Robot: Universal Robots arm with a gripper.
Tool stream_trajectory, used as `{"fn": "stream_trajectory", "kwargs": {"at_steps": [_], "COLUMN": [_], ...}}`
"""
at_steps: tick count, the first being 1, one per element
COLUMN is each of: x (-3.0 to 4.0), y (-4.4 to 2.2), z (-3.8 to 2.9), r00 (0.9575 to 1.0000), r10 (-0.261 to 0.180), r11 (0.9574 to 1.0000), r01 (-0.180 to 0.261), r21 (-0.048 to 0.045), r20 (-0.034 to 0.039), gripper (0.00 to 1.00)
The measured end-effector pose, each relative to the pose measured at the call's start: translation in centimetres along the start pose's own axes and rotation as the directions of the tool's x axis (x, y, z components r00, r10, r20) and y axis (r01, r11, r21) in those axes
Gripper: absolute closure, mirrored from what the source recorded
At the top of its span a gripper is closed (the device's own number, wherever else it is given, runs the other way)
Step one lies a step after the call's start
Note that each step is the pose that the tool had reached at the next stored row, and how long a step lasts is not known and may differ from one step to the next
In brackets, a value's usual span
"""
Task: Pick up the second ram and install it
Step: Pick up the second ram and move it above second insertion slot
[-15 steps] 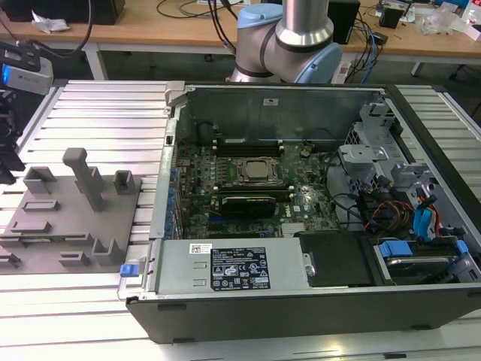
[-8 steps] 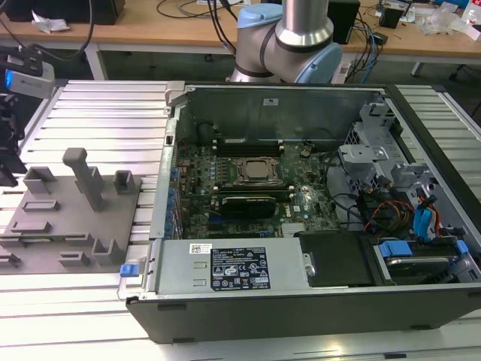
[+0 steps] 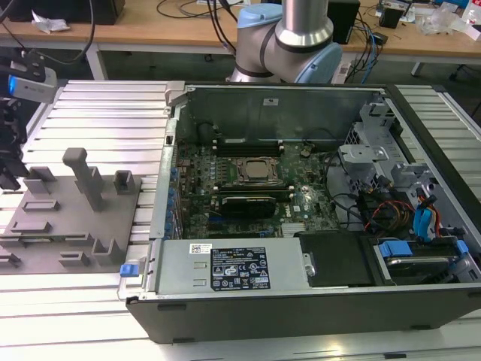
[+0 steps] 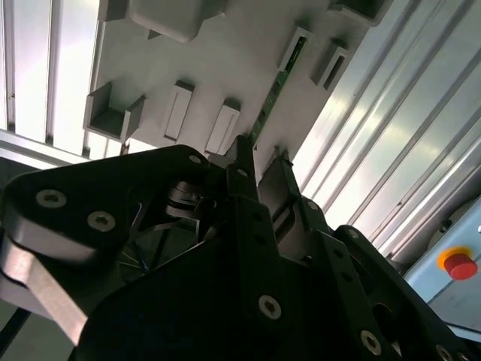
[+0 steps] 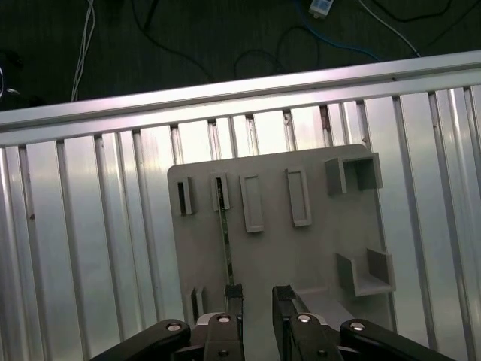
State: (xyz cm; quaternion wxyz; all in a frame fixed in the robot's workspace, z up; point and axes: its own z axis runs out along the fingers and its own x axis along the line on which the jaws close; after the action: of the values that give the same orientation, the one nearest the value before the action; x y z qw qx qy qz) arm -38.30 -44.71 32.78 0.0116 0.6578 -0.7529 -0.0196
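The second ram (image 5: 224,241) is a thin green stick standing on edge in a slot of the grey fixture plate (image 5: 301,256). In the second wrist view the ram (image 4: 274,90) runs up to my fingertips. My gripper (image 5: 258,295) hangs just above the plate, open, with bare plate showing in the gap between its black fingers (image 5: 234,297). The stick lines up right beside one finger and is not clamped. In the exterior view the gripper (image 3: 9,154) is at the left edge, over the plate (image 3: 75,226).
The open computer case (image 3: 391,101) sits to the exterior view's right of the plate, with its motherboard and black memory slots (image 3: 248,143) exposed. Upright blocks (image 3: 83,177) rise from the plate. Ribbed aluminium table (image 5: 90,248) surrounds it. A red button (image 4: 460,263) is nearby.
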Motion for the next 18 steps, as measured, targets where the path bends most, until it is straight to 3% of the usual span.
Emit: {"fn": "stream_trajectory", "kwargs": {"at_steps": [18], "x": [0.05], "y": [-0.08], "z": [1.68], "r00": [1.0], "r10": [0.0], "r11": [1.0], "r01": [0.0], "r21": [0.0001], "r20": [0.0], "gripper": [0.7]}}
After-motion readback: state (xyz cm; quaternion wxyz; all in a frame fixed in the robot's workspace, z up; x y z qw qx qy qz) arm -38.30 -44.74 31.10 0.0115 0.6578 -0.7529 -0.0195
